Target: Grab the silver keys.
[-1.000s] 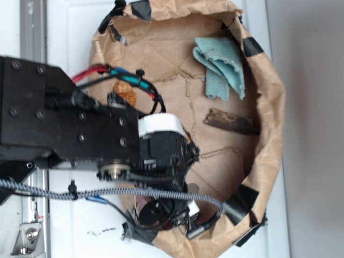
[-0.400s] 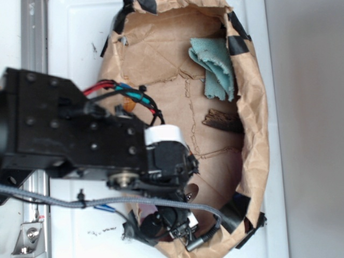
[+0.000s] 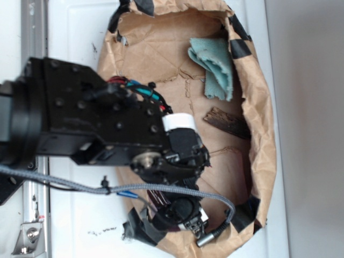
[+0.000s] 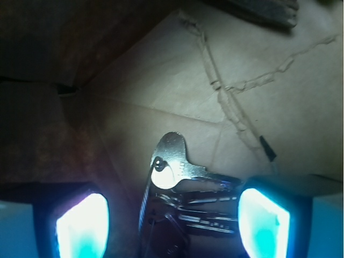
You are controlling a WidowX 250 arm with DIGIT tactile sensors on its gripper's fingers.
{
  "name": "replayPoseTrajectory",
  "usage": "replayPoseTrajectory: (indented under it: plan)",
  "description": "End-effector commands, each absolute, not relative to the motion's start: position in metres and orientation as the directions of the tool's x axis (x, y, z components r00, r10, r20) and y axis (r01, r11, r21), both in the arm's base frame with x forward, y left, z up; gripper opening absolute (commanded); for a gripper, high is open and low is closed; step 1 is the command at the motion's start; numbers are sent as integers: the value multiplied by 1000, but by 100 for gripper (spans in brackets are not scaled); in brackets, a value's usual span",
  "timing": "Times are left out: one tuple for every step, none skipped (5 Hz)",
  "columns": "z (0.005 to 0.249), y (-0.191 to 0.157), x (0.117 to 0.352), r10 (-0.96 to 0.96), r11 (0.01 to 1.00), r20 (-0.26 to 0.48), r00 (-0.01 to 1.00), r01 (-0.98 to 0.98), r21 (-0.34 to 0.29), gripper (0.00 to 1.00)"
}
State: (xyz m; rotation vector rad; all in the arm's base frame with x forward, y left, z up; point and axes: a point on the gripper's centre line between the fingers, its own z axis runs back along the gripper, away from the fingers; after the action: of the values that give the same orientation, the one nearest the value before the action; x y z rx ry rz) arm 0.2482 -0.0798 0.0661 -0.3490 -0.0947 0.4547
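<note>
Silver keys point(image 4: 180, 183), a small bunch of flat grey-silver metal blades joined at rounded heads, lie on the creased brown paper floor point(image 4: 161, 97) of the tape-edged paper basin point(image 3: 263, 134), directly between the two glowing cyan fingertip pads point(image 4: 83, 223) of the black claw point(image 4: 172, 226). Wrist view: the pads stand apart on either side of the bunch, with a gap visible between the left pad and the metal, so the claw is released and has nothing clamped. One rounded key head with its hole points up and away from the claw; the blades fan toward the right pad and are partly in shadow. Exterior view: the black arm housing point(image 3: 91, 123) covers the keys entirely; a folded teal cloth point(image 3: 212, 67) and a dark brown bark strip point(image 3: 226, 122) lie well apart from the claw, toward the far side of the basin.

Risks, as judged from this pose: the bunch is thin and flat, so pads that meet above the blades would slide over them and come together empty. The loose fan may also pivot about its joined heads when one pad touches first, swinging out of the gap. Pressing too low could snag or tear the soft paper floor.
</note>
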Motion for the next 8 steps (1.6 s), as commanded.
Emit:
replayPoseTrajectory:
  plan:
    - [62,-102,253,402,837,-20,915,-376,-398,100]
    - [58,-111,247,378,828,-68,923,-370,-421,100]
    - [53,-111,248,385,818,-93,918,-386,-427,0]
    - [55,-108,249,392,806,-113,913,-400,-436,0]
    - [57,-106,250,397,810,-102,912,-401,-427,0]
    - [66,-95,254,425,798,-93,900,-421,-431,0]
    - [76,-74,265,483,789,-34,875,-452,-416,0]
    - [99,-37,277,550,796,122,826,-474,-377,0]
